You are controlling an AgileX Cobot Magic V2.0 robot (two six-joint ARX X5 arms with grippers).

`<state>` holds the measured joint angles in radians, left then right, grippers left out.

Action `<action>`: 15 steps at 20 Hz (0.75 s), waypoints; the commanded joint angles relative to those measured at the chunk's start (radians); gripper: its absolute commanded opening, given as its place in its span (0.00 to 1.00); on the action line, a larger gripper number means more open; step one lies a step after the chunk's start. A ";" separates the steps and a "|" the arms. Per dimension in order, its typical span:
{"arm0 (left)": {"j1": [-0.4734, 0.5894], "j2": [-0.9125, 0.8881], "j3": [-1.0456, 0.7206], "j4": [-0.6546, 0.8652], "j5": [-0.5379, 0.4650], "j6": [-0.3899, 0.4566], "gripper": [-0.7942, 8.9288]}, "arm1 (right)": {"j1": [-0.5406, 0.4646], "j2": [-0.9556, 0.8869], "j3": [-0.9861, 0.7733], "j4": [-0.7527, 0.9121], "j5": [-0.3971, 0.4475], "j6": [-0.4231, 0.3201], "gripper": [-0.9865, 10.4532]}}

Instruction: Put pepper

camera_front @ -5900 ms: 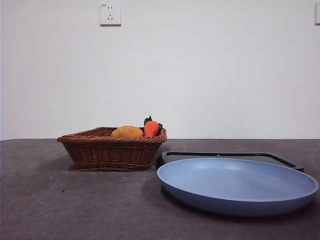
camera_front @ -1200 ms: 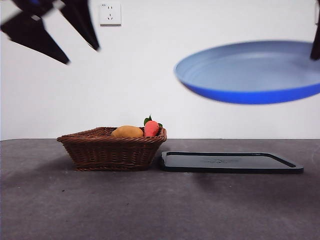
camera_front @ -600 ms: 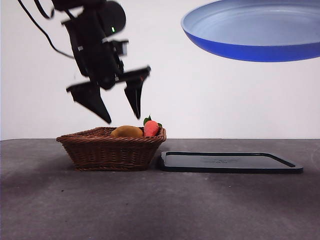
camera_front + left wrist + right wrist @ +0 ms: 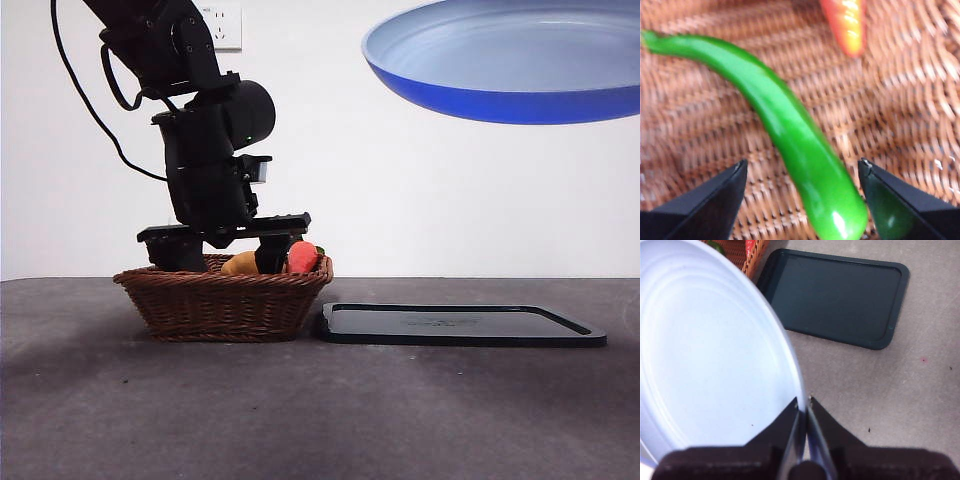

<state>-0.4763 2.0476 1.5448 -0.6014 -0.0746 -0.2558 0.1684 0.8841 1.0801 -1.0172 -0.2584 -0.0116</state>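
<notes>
The pepper (image 4: 790, 125), glossy green and long, lies on the floor of the wicker basket (image 4: 900, 100). My left gripper (image 4: 802, 165) is open, one jaw on each side of the pepper's thick end, and I cannot tell whether they touch it. In the front view this gripper (image 4: 222, 240) reaches down into the basket (image 4: 222, 300), whose wall hides the fingertips and the pepper. My right gripper (image 4: 803, 405) is shut on the rim of the blue plate (image 4: 705, 365). It holds the plate (image 4: 510, 65) high at the upper right.
A red-orange item (image 4: 303, 257) and a yellow-orange fruit (image 4: 250, 264) share the basket; the red-orange item (image 4: 846, 22) lies beyond the pepper. A dark flat tray (image 4: 460, 325) rests on the table right of the basket, below the raised plate. A wall outlet (image 4: 228, 28) is behind.
The left arm has come down from above the basket, and its open jaws are now inside it. The plate stays high in the right gripper, hardly moved.
</notes>
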 commanded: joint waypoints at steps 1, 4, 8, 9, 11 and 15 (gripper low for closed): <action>-0.011 0.023 0.021 0.009 -0.001 -0.014 0.39 | 0.000 0.004 0.013 0.013 -0.004 -0.002 0.09; -0.013 0.023 0.021 0.002 0.005 -0.016 0.31 | 0.000 0.004 0.013 0.013 -0.004 -0.005 0.09; -0.014 0.023 0.021 -0.006 0.031 -0.064 0.24 | 0.000 0.004 0.013 0.013 -0.003 -0.006 0.09; -0.014 0.023 0.021 -0.006 0.031 -0.079 0.23 | 0.000 0.004 0.013 0.013 -0.003 -0.008 0.09; -0.014 0.021 0.021 -0.016 0.031 -0.090 0.22 | 0.000 0.004 0.013 0.013 -0.003 -0.008 0.09; -0.014 0.001 0.022 -0.040 0.031 -0.101 0.22 | 0.000 0.004 0.013 0.014 -0.003 -0.008 0.09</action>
<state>-0.4809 2.0418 1.5467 -0.6289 -0.0486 -0.3428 0.1684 0.8841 1.0801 -1.0172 -0.2581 -0.0189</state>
